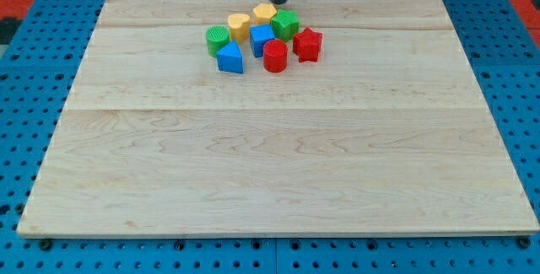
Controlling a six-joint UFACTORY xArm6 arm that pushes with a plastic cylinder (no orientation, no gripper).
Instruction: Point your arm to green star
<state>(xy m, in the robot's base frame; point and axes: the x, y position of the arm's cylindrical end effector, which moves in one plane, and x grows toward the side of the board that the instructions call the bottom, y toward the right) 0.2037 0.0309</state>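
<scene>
We keep my tip (278,1), a bare rod with nothing to open or close, at the board's (253,173) top edge just above the green star (284,24), which sits at the packed cluster's upper right beside a yellow block (264,13), so we can point without scattering neighbours.

Eight small coloured blocks sit on one pale wooden worktop (278,164), in pairs by colour. Two are green: a rounded one (218,39) and a star-like one (284,24). Two are yellow: (239,26) and (264,13), shapes hard to make out. Two are blue: a wedge-like one (229,57) and a blocky one (261,39). Two are red: a cylinder (275,56) and a star (307,45).
</scene>
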